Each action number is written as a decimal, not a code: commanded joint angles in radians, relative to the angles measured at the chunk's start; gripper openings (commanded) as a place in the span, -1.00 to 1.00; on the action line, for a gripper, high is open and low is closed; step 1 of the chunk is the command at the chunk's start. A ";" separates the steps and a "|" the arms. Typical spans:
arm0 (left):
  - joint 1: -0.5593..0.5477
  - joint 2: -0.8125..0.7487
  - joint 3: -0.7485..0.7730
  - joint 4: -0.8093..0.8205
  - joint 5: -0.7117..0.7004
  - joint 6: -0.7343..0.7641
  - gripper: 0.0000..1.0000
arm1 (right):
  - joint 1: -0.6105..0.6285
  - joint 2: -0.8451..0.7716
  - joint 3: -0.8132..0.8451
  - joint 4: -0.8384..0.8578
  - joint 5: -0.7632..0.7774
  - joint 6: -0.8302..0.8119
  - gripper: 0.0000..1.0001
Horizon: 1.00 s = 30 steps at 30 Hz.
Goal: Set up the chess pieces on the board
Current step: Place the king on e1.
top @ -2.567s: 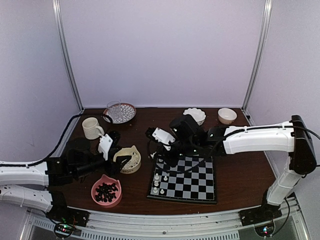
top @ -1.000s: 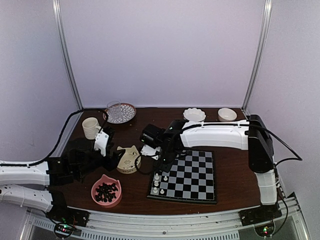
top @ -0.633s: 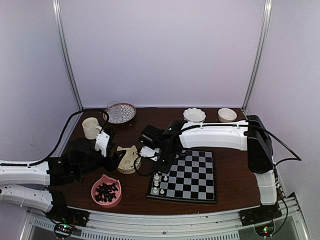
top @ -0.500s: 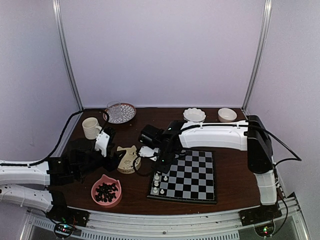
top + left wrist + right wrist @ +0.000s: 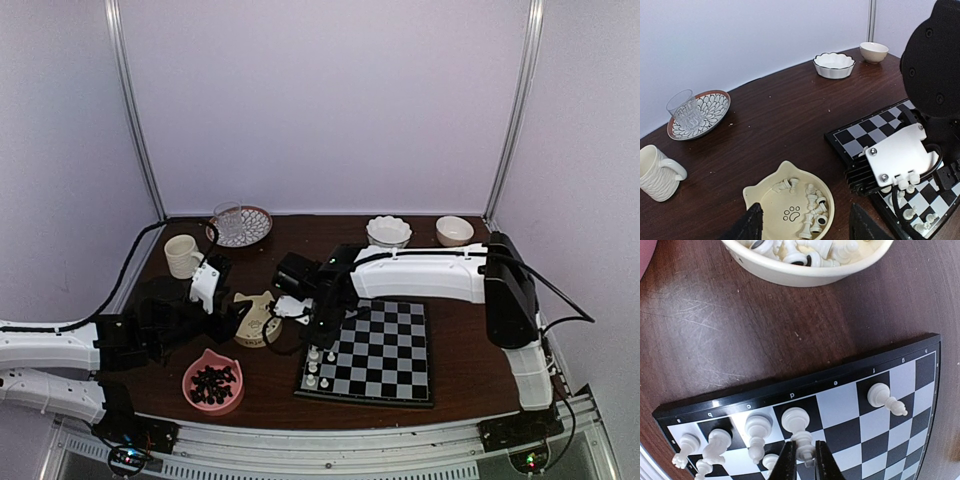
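Observation:
The board [image 5: 385,350] lies front centre, with a few white chess pieces [image 5: 318,366] standing along its left edge. My right gripper [image 5: 320,335] hangs over that edge. In the right wrist view it [image 5: 804,447] is shut on the top of a white piece [image 5: 796,419] whose base sits at the dark d square; other pieces [image 5: 757,426] stand beside it. A cream cat-shaped bowl [image 5: 770,210] holds several more pieces [image 5: 815,215]. My left gripper [image 5: 809,220] is held open high beside the bowl, which sits flat on the table.
A pink bowl [image 5: 212,382] of dark pieces sits front left. A ribbed mug [image 5: 182,256] and a glass on a patterned plate [image 5: 238,224] stand back left. A white scalloped dish [image 5: 388,230] and a small bowl [image 5: 455,230] are at the back right.
My right arm swung from the board's far corner to its left edge, and came down clearly lower. The cream bowl still sits flat on the table. The left arm has stayed still over the last second.

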 commanded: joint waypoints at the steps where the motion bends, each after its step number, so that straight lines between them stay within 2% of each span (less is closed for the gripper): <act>1: 0.009 0.002 0.013 0.031 0.014 0.004 0.18 | 0.008 0.020 0.021 -0.013 0.022 -0.009 -0.89; 12: 0.008 0.005 0.015 0.029 0.017 0.004 0.18 | 0.009 0.017 0.024 -0.019 0.035 -0.012 -0.68; 24: 0.009 0.003 0.016 0.026 0.018 0.004 0.18 | 0.010 0.010 0.034 -0.041 0.049 -0.014 -0.69; 30: 0.009 0.005 0.017 0.026 0.021 0.005 0.18 | 0.011 0.012 0.033 -0.039 0.049 -0.018 -0.55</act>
